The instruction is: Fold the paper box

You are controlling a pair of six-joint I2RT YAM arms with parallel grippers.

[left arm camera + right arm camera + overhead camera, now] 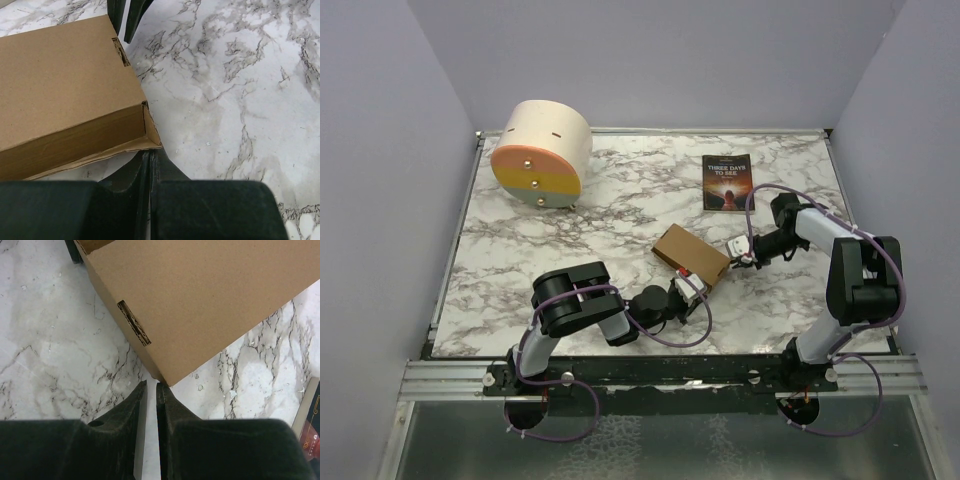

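The paper box point(688, 254) lies folded into a closed brown cardboard block in the middle of the marble table point(570, 240). My left gripper point(703, 285) is shut, its fingertips point(150, 152) pressed together at the near corner of the paper box point(65, 85), where a thin cardboard edge sticks out. My right gripper point(734, 262) stands at the box's right corner. In the right wrist view its tips point(151, 385) are parted by only a narrow slit, with nothing in it, just short of the paper box point(210, 300). A small slot shows in the box's side wall.
A dark-covered book point(727, 182) lies at the back right, its corner also in the right wrist view point(310, 420). A big cream cylinder with an orange-yellow face point(540, 152) stands at the back left. Grey walls enclose the table.
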